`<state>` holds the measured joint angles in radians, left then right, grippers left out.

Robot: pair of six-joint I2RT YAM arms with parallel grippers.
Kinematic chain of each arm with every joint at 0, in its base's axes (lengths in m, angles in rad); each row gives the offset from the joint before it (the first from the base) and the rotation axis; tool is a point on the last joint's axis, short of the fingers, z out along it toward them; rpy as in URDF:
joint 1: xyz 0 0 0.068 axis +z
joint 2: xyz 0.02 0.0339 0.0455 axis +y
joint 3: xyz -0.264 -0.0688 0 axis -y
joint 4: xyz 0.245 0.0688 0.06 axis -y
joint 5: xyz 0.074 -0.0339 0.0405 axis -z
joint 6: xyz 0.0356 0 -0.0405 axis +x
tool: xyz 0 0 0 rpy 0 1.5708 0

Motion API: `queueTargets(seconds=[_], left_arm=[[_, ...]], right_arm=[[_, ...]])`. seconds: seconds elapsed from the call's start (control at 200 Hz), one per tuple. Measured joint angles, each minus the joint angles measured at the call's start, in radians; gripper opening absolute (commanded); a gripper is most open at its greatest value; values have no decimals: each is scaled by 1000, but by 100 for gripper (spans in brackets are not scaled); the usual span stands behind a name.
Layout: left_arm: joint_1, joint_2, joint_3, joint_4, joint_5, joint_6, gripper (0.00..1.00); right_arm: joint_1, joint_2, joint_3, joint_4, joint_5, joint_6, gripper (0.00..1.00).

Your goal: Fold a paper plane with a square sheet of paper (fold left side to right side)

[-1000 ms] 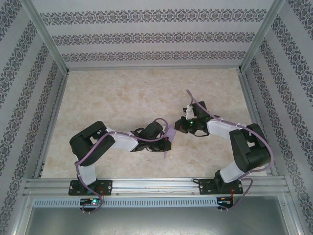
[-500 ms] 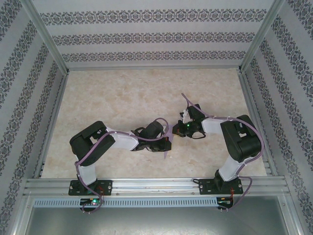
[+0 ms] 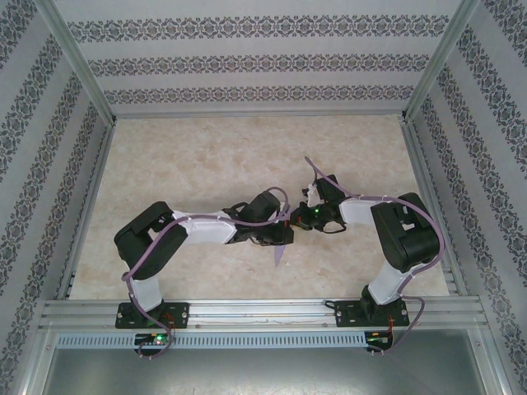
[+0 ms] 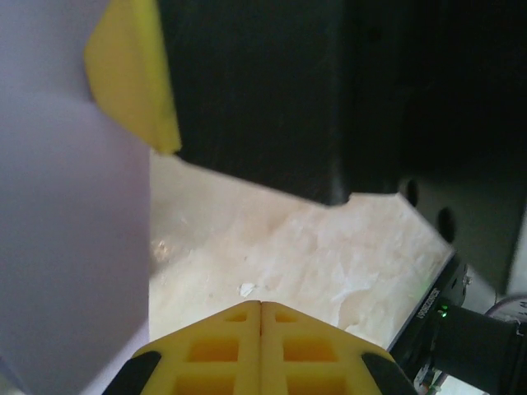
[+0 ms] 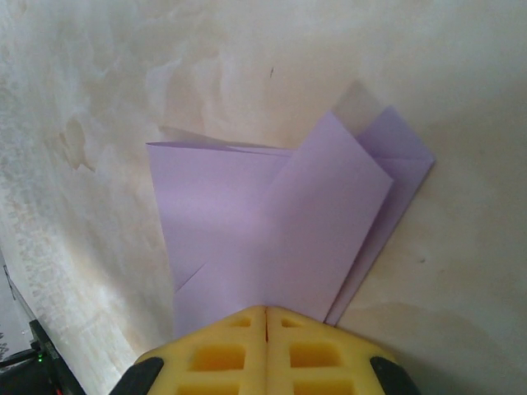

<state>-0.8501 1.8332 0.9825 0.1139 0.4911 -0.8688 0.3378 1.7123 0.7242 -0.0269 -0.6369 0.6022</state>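
The square sheet of paper [image 5: 272, 222], lavender and partly folded with overlapping flaps, lies on the marbled table. My right gripper [image 5: 265, 309] is shut, its yellow fingertips set down on the sheet's near edge with no paper in the seam. In the top view only a lavender sliver of the paper [image 3: 280, 250] pokes out below the two wrists at mid-table. My left gripper [image 4: 261, 304] is shut and empty above bare table, with the paper [image 4: 66, 247] raised close on its left. From above, the left gripper [image 3: 286, 234] and right gripper [image 3: 299, 216] nearly touch.
The right arm's black body [image 4: 329, 90] and one of its yellow fingers [image 4: 132, 74] hang close ahead of the left wrist camera. The beige table [image 3: 206, 164] is bordered by patterned walls and an aluminium rail [image 3: 263, 311] at the near edge.
The right arm lowered its gripper toward the table, then held still. The left arm stretched further right, and the lavender sliver shifted slightly with it. Both grippers stayed shut.
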Motion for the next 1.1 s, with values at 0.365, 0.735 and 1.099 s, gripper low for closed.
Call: queueTargets(seconds=[0.365,0.735,1.099], left_arm=[[14,91,30,-21,-1,25,5],[14,39,-90,96,6,7,11],[35,-161,-119,34,-26,53,24]], right_arm=[[0,0,0,0,0,-5,0],[0,4,9,-8,0,-7,3],[0,-10,96,-92,36,-22,30]])
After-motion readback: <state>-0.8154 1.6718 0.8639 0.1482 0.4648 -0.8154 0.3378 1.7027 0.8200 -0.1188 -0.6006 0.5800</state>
